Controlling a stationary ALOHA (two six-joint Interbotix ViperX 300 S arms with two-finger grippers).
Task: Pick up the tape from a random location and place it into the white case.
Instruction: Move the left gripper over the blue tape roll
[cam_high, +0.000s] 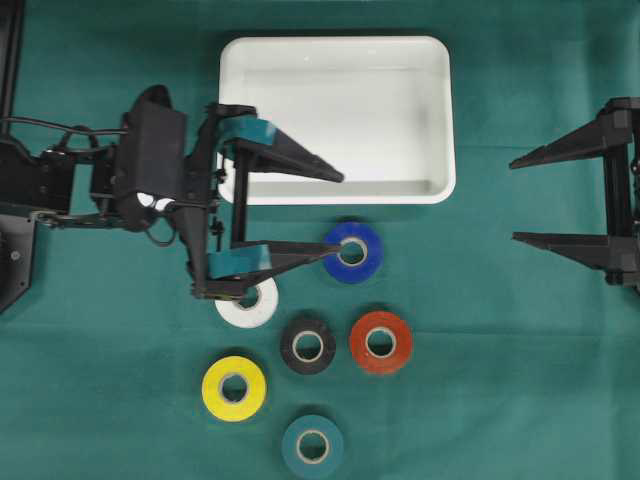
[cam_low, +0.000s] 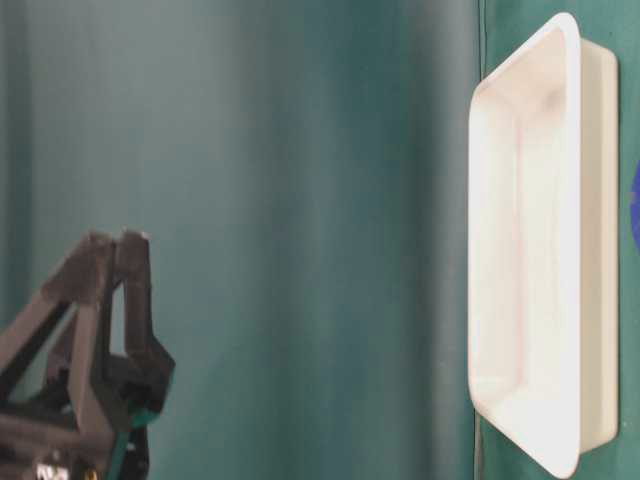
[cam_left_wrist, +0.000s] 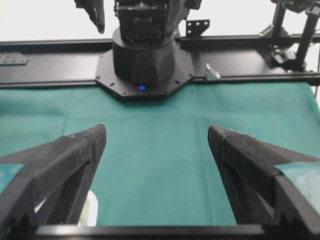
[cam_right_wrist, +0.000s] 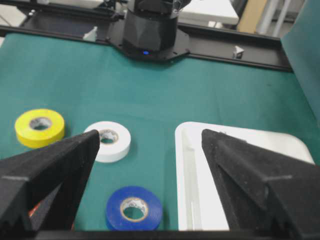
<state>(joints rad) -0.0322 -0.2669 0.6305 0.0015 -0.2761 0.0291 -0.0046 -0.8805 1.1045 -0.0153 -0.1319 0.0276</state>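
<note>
On the left of the overhead view, the left gripper (cam_high: 335, 213) reaches out over the green cloth (cam_high: 520, 400) with its jaws spread wide and nothing between them. One finger lies over the white case's near-left corner; the other crosses part of the white tape (cam_high: 250, 303) and its tip overlaps the blue tape (cam_high: 353, 251), height above them unclear.

6 rolls lie in front of the white case (cam_high: 337, 119), all outside it: yellow tape (cam_high: 234, 388), white, black tape (cam_high: 308, 346), teal tape (cam_high: 313, 446), blue, and red tape (cam_high: 380, 341). The black and red rolls sit near each other; the teal one is close to the frame's lower edge.

The case interior looks bare. Open cloth stretches right of the case and rolls.

At the right edge, the right gripper (cam_high: 512, 200) hangs with jaws apart, empty, its body cut off by the frame.
</note>
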